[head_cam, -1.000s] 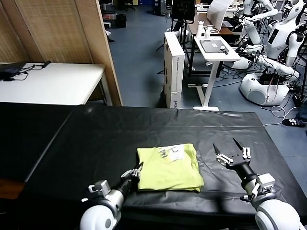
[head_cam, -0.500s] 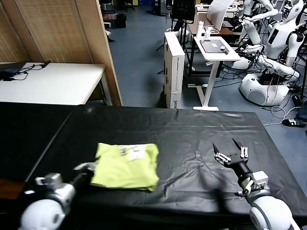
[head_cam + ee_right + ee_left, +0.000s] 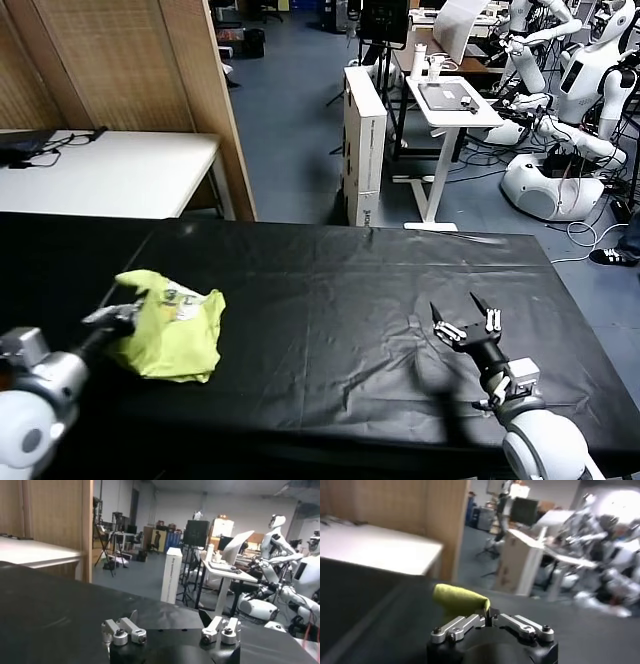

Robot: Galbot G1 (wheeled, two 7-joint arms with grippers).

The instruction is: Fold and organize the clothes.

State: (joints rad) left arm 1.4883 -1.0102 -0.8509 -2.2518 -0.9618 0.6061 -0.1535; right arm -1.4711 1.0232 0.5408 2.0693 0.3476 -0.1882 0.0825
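1. A white desk (image 3: 120,170) stands beyond the black table (image 3: 340,300); parked white robots (image 3: 585,70) crowd far right.
2. The bunched lime T-shirt (image 3: 172,325), print showing, sits at the table's left.
3. The left gripper (image 3: 118,316) pinches its edge.
4. The right gripper (image 3: 463,315) hovers near right, fingers wide.

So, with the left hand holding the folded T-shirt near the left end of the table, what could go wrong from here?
1. The left hand pinches only one edge of the T-shirt, which is already bunched, so the fold may come apart.
2. The shirt is close to the left end of the black table, so it might slide off.
3. The right hand is open and far away, so it would have to move in to help.
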